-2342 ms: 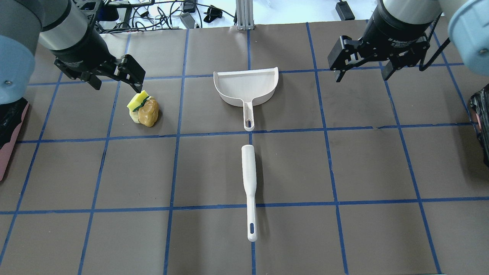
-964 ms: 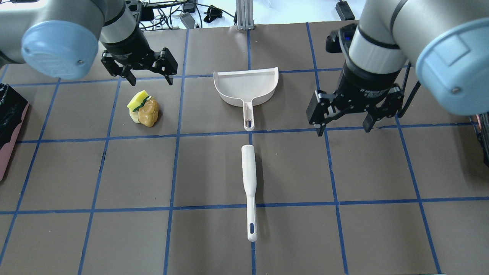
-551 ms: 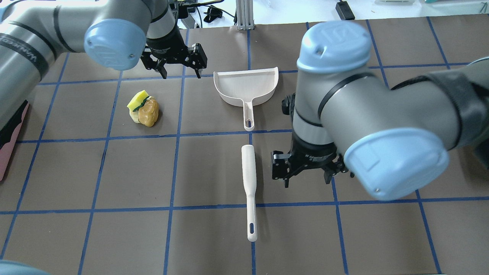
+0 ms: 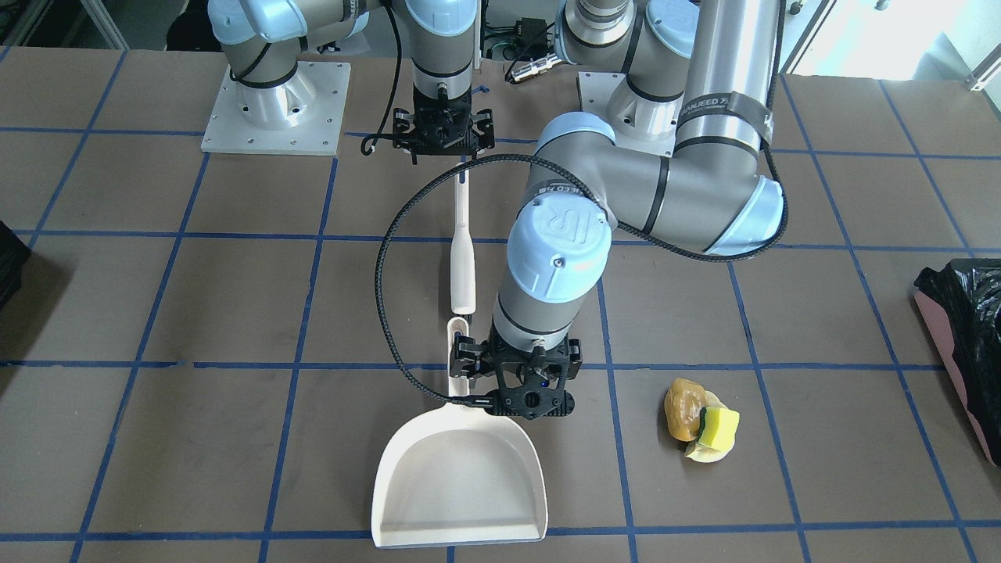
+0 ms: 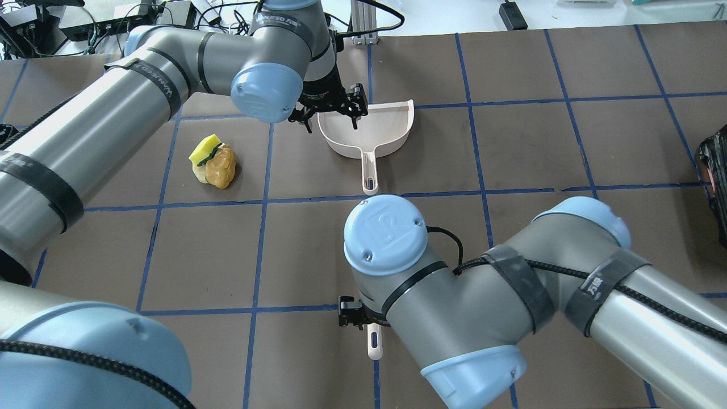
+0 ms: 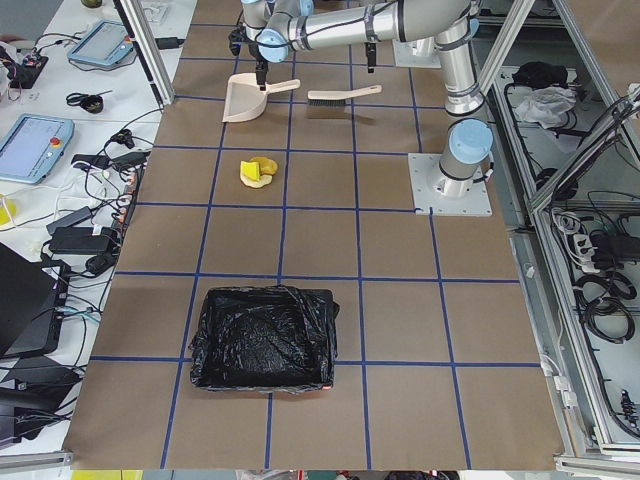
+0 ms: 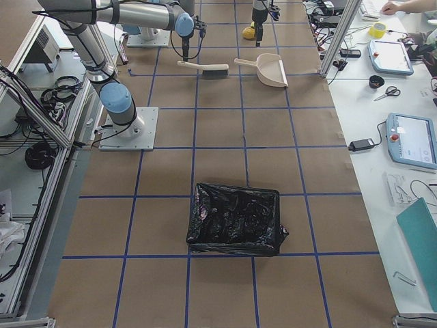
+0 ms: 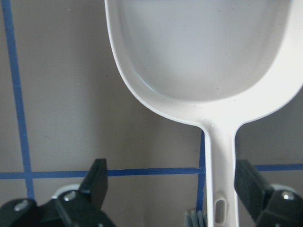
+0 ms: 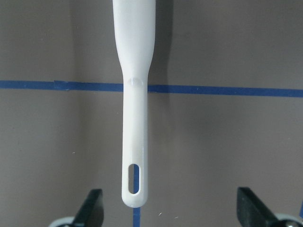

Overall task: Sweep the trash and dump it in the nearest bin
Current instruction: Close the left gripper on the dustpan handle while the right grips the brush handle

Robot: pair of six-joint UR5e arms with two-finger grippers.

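Barely started tbh: the trash (image 5: 213,163) sits unswept on the counter (image 5: 539,147), between the dustpan (image 5: 366,128) and the bin (image 4: 958,367). Left gripper (image 8: 171,179) hangs spread wide over the dustpan's handle and right gripper (image 9: 170,205) does the same over the brush (image 4: 463,258) handle, neither grasping anything. Overhead, the right arm hides most of the brush, and the bin's cut off at the edge.

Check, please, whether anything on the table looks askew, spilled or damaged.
Nothing stands out. The dustpan lies flat and whole, the brush lies straight in line with its handle, the trash sits in one tight cluster, and the bin has its black liner in place.
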